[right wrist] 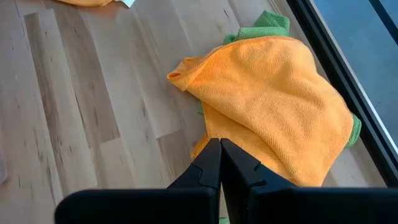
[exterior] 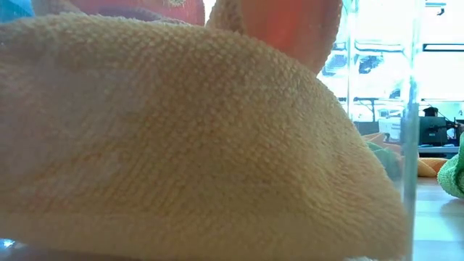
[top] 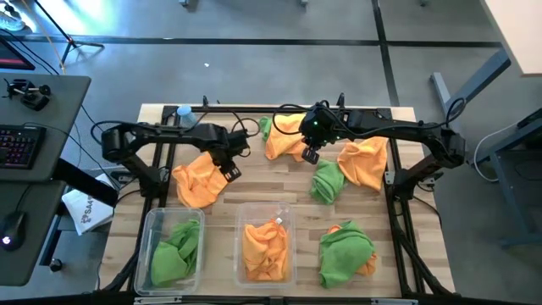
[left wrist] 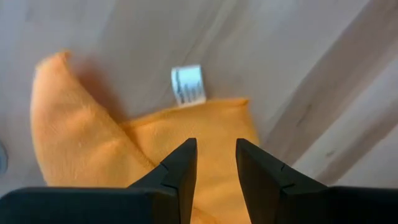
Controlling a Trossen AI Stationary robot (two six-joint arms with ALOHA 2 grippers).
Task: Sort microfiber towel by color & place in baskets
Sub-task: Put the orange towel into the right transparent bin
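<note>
Pale wood planks form the table (top: pixel 279 182), where I see one clear tub (top: pixel 174 247) holding green cloths and a second tub (top: pixel 266 244) beside it holding orange ones. My left gripper (left wrist: pixel 216 163) hangs with its fingers parted over an orange towel (left wrist: pixel 93 149) lying on the table's left. My right gripper (right wrist: pixel 220 163), fingers pressed together and empty, hangs by an orange towel (right wrist: pixel 273 99) lying on a green one (right wrist: pixel 270 22) at the far edge.

Parted left pincer (left wrist: pixel 216 163), orange towel (left wrist: pixel 81 146), white tag (left wrist: pixel 188 84)
</note>
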